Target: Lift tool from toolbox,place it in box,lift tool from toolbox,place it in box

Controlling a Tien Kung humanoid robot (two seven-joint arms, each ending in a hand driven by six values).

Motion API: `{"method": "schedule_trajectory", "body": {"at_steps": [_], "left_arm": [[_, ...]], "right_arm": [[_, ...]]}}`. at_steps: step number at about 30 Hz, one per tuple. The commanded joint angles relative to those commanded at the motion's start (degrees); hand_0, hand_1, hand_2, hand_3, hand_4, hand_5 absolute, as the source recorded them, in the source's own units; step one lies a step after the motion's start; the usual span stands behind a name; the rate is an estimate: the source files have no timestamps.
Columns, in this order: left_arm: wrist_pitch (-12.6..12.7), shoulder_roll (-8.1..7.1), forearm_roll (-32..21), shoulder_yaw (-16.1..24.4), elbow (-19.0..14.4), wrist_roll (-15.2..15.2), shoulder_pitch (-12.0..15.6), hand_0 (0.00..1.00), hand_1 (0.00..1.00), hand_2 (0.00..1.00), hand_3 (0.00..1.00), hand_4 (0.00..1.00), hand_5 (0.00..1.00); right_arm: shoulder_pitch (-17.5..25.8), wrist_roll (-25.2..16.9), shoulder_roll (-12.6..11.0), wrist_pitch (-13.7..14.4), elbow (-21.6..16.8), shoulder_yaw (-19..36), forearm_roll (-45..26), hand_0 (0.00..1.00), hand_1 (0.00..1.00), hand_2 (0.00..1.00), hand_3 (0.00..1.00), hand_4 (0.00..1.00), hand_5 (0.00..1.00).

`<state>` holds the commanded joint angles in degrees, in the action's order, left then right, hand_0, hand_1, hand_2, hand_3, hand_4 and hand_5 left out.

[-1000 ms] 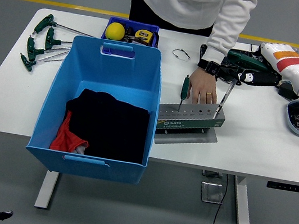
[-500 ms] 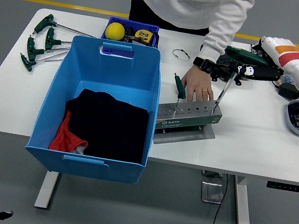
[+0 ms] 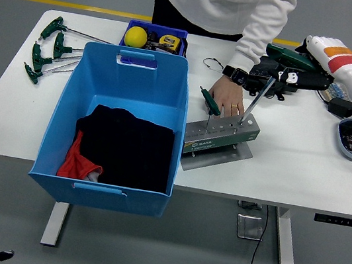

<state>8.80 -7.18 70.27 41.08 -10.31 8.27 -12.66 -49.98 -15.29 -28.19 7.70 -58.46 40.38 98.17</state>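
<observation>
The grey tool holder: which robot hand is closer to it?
Right. The right robot hand is just above the grey tool holder, gripping a long tool whose tip sits in its far right end. The left robot hand is far off, at the bottom left edge of the picture.

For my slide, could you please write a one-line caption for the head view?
Right hand grips a tool standing in the tilted tool stand while a person's hand steadies it, beside the blue box.
</observation>
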Motion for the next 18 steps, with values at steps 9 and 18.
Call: {"method": "schedule_trajectory", "body": {"at_steps": [9, 18], "left_arm": [[-0.01, -0.08, 0.4, 0.06, 0.0, 0.06, 0.16, 0.691, 0.659, 0.677, 0.627, 0.66, 0.667], [-0.05, -0.24, -0.05, 0.01, 0.0, 0.0, -0.15, 0.692, 0.659, 0.677, 0.627, 0.66, 0.667]], "right_arm": [[0.04, -0.4, -0.82, 0.93, -2.62, 1.17, -0.44, 0.002, 0.002, 0.002, 0.002, 0.838, 0.651], [-1.01, -0.05, -0.54, 1.22, -5.66, 2.91, -0.24, 0.002, 0.002, 0.002, 0.002, 0.832, 0.642]]}}
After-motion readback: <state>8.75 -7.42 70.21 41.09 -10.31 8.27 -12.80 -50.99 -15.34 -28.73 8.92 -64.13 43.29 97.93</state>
